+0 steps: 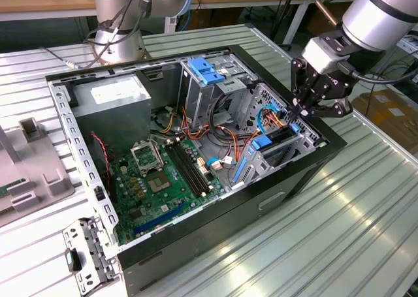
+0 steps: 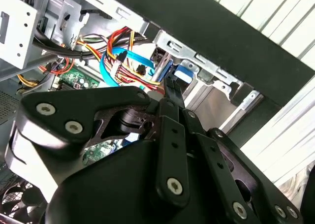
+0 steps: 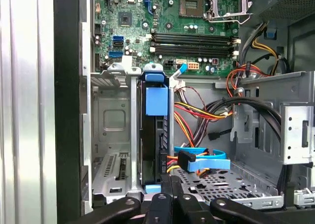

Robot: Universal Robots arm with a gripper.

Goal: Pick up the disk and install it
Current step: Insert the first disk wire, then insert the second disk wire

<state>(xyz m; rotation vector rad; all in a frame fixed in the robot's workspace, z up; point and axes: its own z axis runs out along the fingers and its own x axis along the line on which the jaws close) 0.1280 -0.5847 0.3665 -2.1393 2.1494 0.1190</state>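
Open computer case point(image 1: 313, 155) lying on its side on the ribbed metal bench point(image 1: 366, 212), with the arm's hand point(image 1: 312, 105) poised over the drive bay point(image 1: 277, 143) at the case edge on the exterior view's right. The disk point(image 3: 156, 135) stands on edge in that bay, seated between the bay's metal walls, its blue tab point(image 3: 156, 100) uppermost in the slot; in the exterior view the same blue tab point(image 1: 262, 142) shows at the bay mouth.

Step in hand, as judged: the insertion stage, with the disk already largely in its slot. The hand's fingers converge narrowly at the disk's end; whether they clamp it or merely press on it cannot be told.

Any remaining push would call for travel straight along the slot, as the bay walls leave almost no side room.

A blue data cable point(image 3: 206, 161) and a red-yellow wire bundle point(image 3: 197, 111) lie just beside the bay, near the fingers, and could snag. The case's black rim point(image 2: 236, 42) bounds the bay on the outer side. The motherboard point(image 1: 166, 179) lies well apart.
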